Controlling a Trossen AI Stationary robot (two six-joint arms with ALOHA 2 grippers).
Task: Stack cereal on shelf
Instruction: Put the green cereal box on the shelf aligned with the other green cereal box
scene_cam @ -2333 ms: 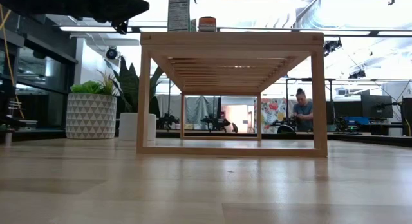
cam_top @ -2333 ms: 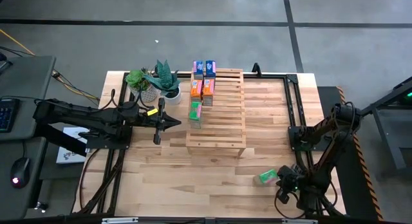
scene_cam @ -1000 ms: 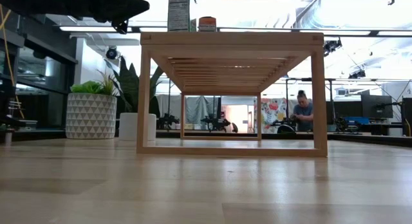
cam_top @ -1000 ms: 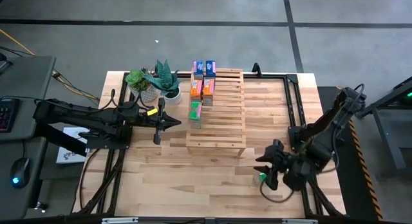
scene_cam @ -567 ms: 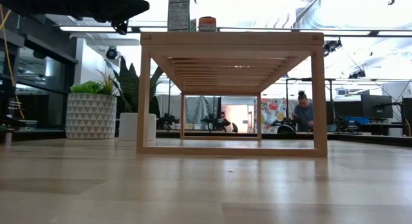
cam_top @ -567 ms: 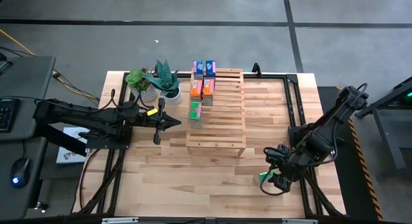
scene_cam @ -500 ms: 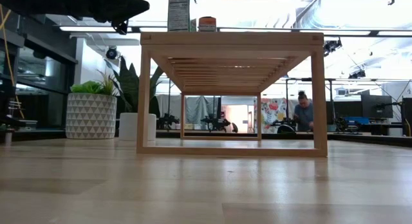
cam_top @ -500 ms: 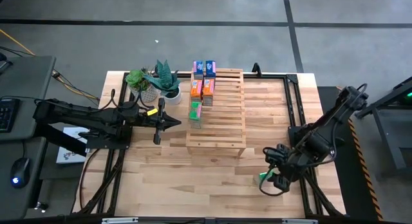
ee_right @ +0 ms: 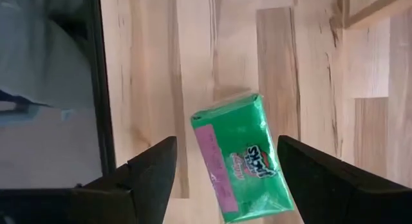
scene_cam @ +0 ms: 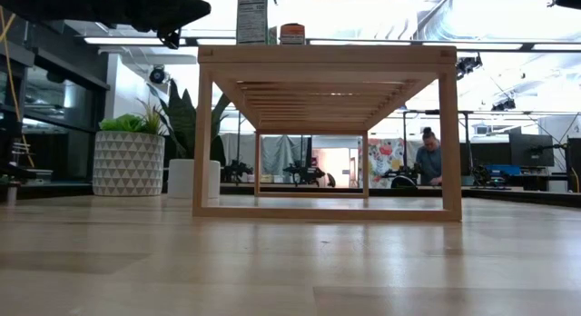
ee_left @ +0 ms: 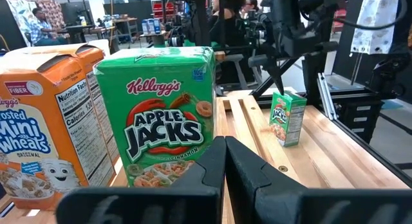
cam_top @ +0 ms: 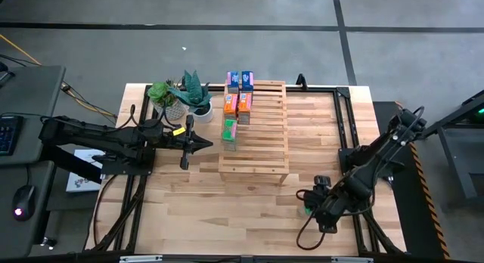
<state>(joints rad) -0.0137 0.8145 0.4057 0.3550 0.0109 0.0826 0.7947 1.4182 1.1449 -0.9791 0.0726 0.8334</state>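
The right hand is hovering, fingers apart, over the last green box on the tabletop, lining up for a grasp, while the left hand is waiting closed beside the shelf.

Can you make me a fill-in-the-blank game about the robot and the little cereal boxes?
1. The right gripper hangs with open fingers above a ____ cereal box on the table.
2. The shelf holds ____ boxes.
3. The left gripper is ____.

Missing words: green; five; shut
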